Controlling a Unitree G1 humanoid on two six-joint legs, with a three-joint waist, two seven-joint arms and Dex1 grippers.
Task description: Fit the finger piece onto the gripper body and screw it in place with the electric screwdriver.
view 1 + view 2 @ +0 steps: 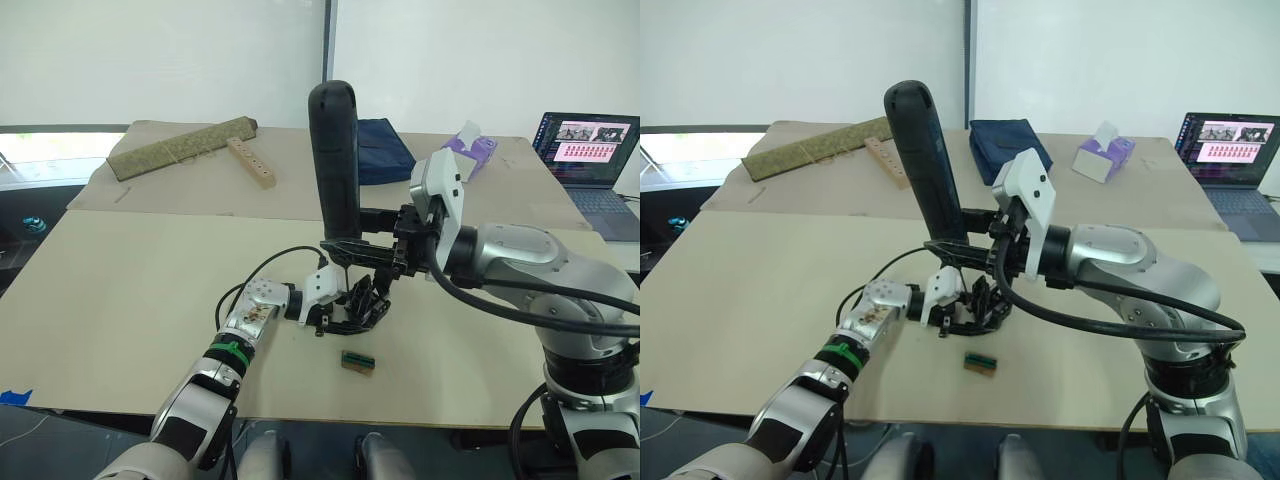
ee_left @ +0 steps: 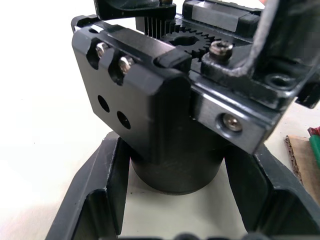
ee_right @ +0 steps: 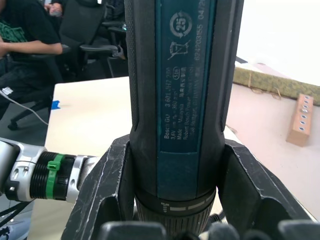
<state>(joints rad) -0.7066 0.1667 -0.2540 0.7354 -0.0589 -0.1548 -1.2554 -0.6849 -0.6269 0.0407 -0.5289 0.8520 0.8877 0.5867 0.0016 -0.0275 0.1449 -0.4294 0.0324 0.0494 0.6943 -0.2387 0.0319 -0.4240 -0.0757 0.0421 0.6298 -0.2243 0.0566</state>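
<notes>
The electric screwdriver stands nearly upright over the middle of the table, bit down, with my right gripper shut around its lower barrel. Its thin bit points down into the gripper body, a chunky black part resting on the table. My left gripper reaches in from the left and is shut on that body's round base, one finger on each side. I cannot pick out the finger piece among the black parts under the bit.
A small green-and-brown block lies just in front of the gripper body. At the back are a green mat, a drilled wooden block, a blue pouch, a tissue box and a laptop. A seated person is off to the left of the table.
</notes>
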